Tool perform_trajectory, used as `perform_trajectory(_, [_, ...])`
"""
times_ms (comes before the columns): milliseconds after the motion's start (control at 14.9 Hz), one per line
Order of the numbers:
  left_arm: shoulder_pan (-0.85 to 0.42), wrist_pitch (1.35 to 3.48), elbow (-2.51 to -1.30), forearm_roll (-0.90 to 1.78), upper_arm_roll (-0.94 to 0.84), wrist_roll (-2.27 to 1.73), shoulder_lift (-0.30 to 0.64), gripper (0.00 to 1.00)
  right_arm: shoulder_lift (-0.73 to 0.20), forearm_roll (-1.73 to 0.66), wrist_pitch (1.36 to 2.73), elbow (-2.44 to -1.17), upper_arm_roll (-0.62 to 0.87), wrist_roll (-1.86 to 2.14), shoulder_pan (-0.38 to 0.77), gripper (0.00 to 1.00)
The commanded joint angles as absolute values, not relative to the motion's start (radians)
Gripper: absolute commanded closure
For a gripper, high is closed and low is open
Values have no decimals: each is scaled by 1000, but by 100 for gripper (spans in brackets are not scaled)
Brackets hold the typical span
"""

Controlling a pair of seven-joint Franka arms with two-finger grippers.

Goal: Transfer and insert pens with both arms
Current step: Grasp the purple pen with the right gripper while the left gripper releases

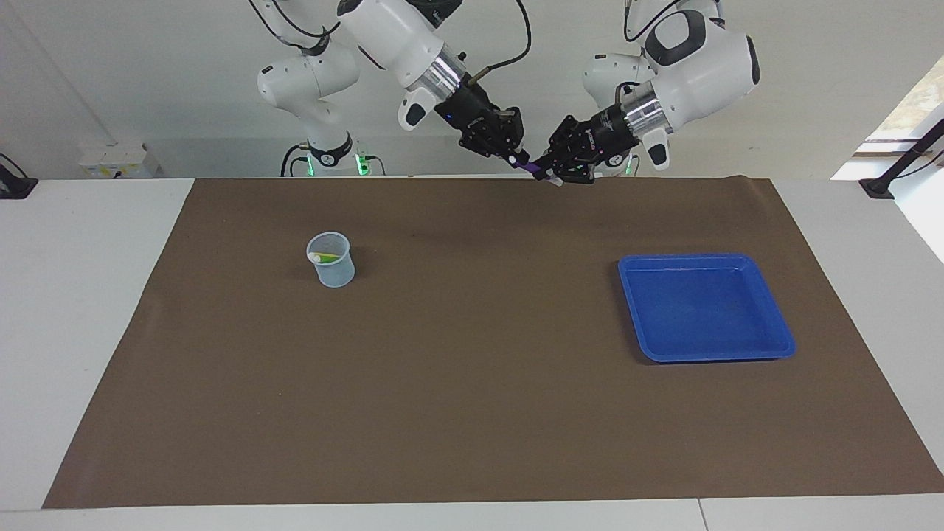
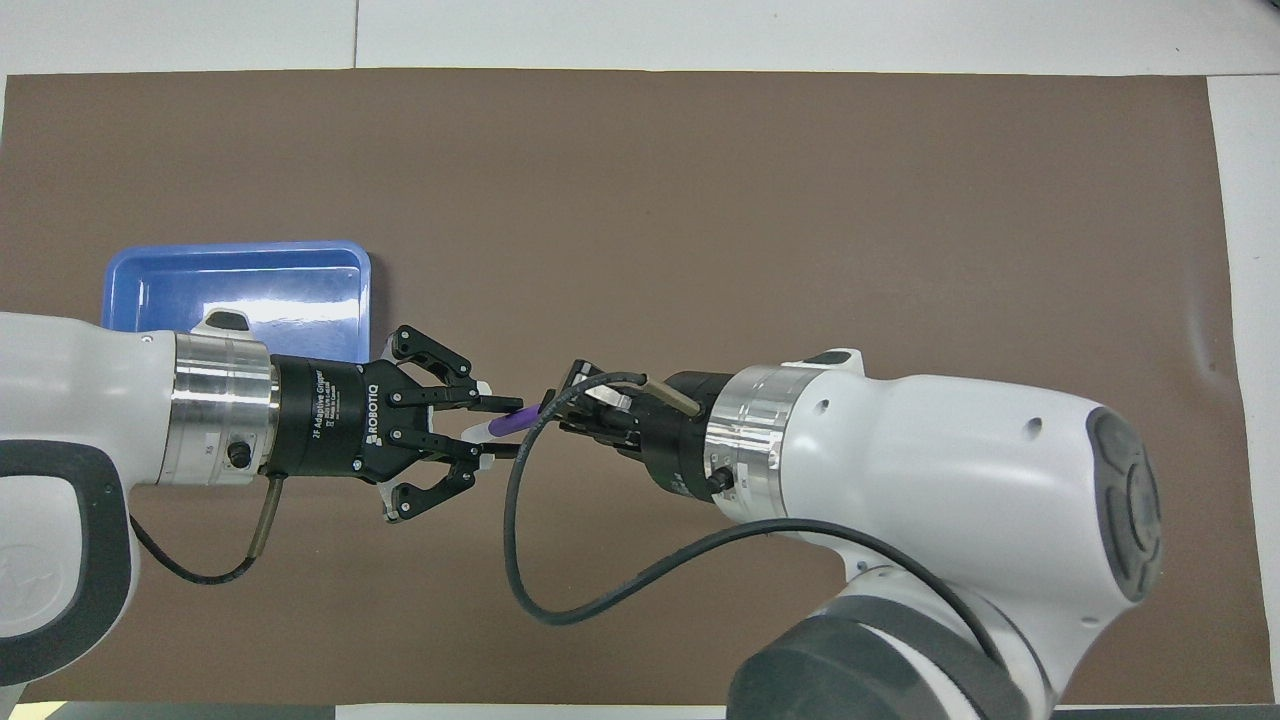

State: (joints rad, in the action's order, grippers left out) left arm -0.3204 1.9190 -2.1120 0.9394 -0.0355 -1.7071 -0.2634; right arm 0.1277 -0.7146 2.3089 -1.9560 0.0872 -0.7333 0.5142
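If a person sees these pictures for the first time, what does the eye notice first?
The two grippers meet in the air over the brown mat: the right gripper is shut on the purple pen, and the left gripper has its fingers apart around it. On the mat stand a cup and a blue tray.
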Motion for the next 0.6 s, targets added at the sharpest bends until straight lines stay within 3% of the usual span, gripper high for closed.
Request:
perform_trajectory(0, [-339,1939,-2129,943,-23,-1700,-287,0,104,-710,2147,-1887,83,-634,424,100])
perform_trajectory(269, [-327,1899,-2108,790,-23,-1611,-279,0,106,-640,1823,-1852,80,-271,208,100])
perform_trajectory(537, [-325,1891,-2037,574,-18,-1494,-236,0,121,-248,1665,-1855,83,142,170,100])
